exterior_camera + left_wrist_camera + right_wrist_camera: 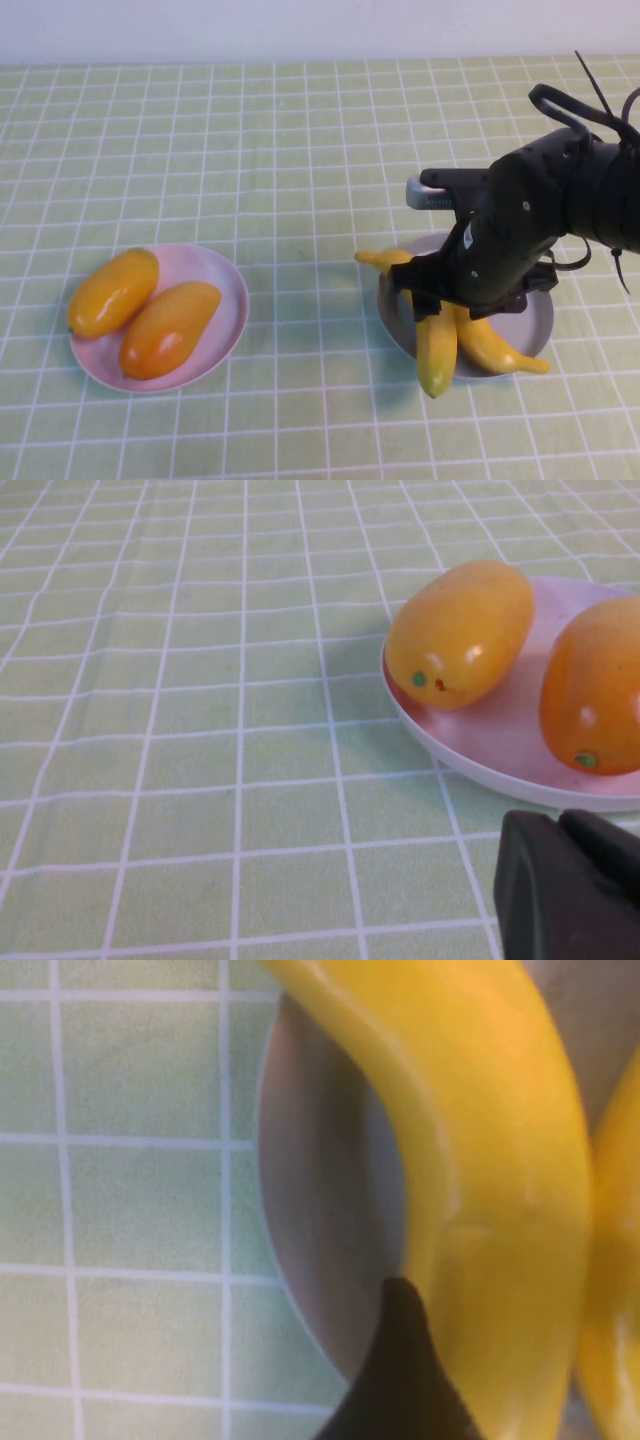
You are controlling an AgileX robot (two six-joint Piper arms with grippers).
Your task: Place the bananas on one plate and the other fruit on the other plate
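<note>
On the desk (300, 150), both mangoes (112, 291) (168, 328) lie side by side on the pink plate (232, 300) at about 8 o'clock. At 4 o'clock, the right gripper (432, 300) is over the grey plate (537, 325), opening at one banana (436, 350); the other banana (495, 348) touches it. The left gripper (570, 885) sits near the pink plate; it is shut and empty.

It looked like a staged test bench more than a home kitchen: a table under a green checked cloth (250, 150) against a bare pale wall (300, 25), with glossy plastic fruit (168, 328) and a black robot arm (590, 190) trailing cables.
</note>
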